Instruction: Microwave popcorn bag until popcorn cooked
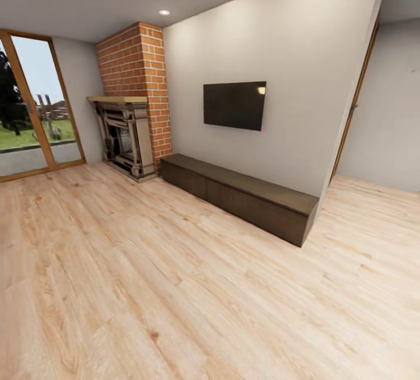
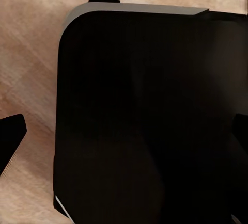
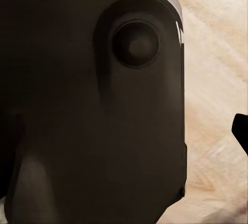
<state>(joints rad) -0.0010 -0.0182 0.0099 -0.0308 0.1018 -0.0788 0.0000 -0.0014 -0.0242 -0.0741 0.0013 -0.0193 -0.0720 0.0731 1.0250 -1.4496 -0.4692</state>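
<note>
In transit through a living room: TV (image 1: 234, 105) above a low cabinet (image 1: 239, 193), brick fireplace (image 1: 131, 100) far left. Kitchen, popcorn bag not visible. Wrist cameras face robot base (image 2: 144, 115); can't tell finger state.

We see a brick fireplace (image 1: 133, 100), a wall-mounted television (image 1: 234, 105) above a low dark cabinet (image 1: 239, 193), a glass door (image 1: 36, 106), our pale wood floor (image 1: 175, 298).

Glass door (image 1: 23, 106) cut by frame edge
</note>
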